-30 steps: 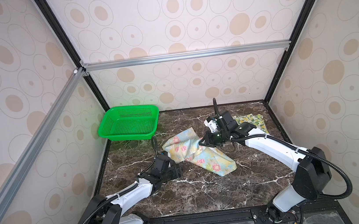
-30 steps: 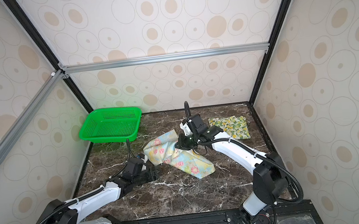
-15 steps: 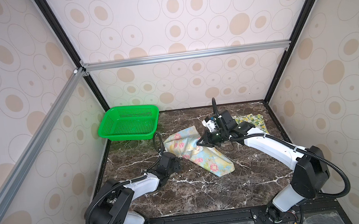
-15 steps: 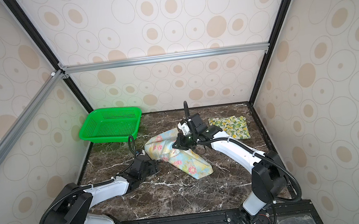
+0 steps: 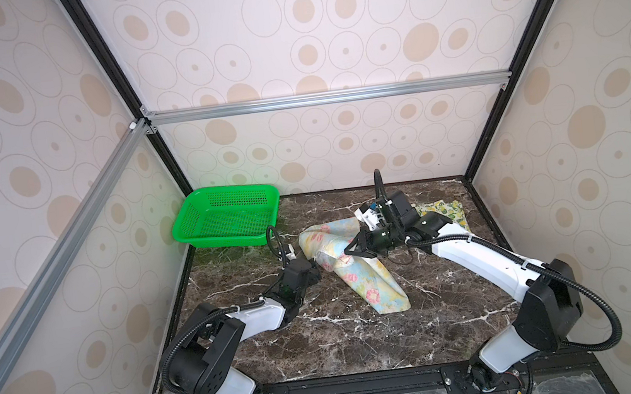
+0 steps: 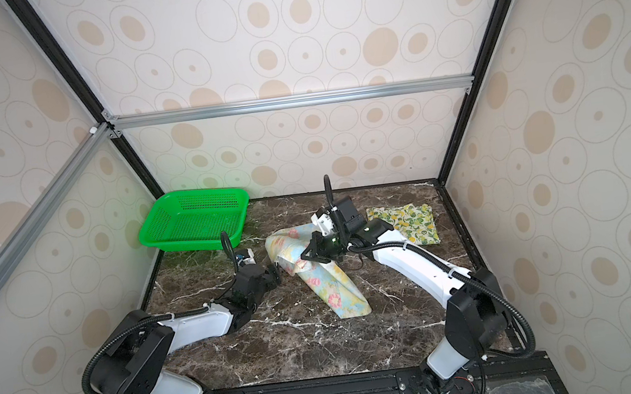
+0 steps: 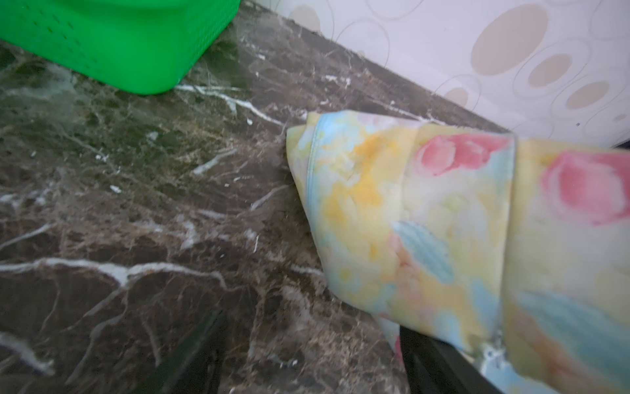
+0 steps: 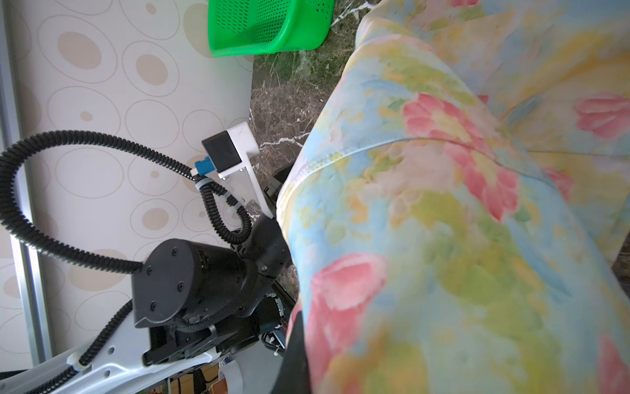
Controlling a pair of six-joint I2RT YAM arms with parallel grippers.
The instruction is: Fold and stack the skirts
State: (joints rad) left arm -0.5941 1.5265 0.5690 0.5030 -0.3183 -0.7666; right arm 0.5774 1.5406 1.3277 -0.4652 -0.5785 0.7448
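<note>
Since approx. a second ago, the left gripper (image 5: 314, 274) has been brought fwd over the table (image 5: 323, 350) to the near edge of the pastel skirt (image 5: 364, 283). Its jaws are spread wide w/ nothing between them. One finger seems to sit just under the hem, tho blur prevents certainty. The cloth is judged thin, light and limp, so a hem or corner is best pinched, not the middle. A raised fold is held by the right gripper (image 5: 352, 251), clamped closed on it, w/ the rest trailing on the table. Farther back, the lemon skirt (image 6: 409, 221) lies folded flat at far right, well apart from the green basket (image 5: 226, 240).
</note>
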